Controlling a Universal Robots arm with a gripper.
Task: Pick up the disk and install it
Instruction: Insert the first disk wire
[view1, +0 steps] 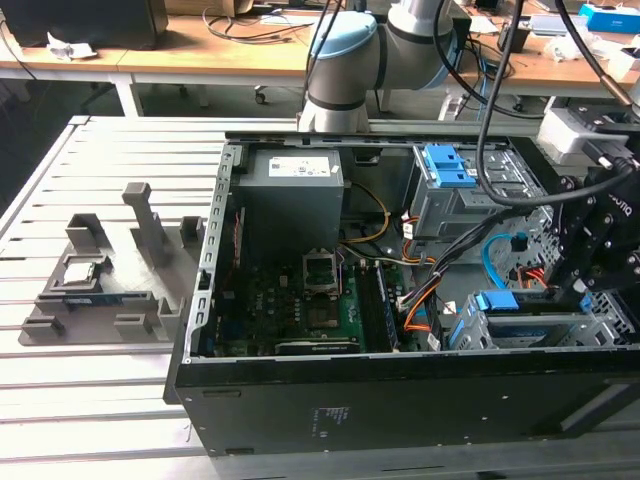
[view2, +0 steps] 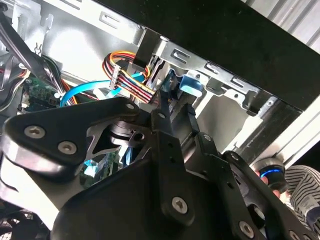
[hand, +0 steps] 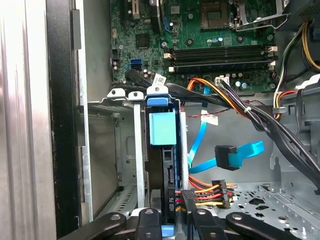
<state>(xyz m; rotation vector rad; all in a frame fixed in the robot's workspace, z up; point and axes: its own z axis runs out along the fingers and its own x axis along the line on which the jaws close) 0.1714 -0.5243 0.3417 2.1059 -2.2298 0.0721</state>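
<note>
Blue-railed and standing on edge, the disk (hand: 162, 165) sits in a slot of the grey metal drive cage (hand: 117, 150) at the front corner of the open black computer case (view1: 400, 400), beside the green motherboard (hand: 200, 30). In the first wrist view the black gripper (hand: 170, 220) sits directly over the disk's near end, its jaws straddling the narrow edge and seemingly clenched on it. The disk's long axis runs straight away from the jaws, down into the cage, so any travel is along that line. A loose blue flat data cable (hand: 240, 152) and orange-red power wires (hand: 210, 192) lie just beside the cage.
</note>
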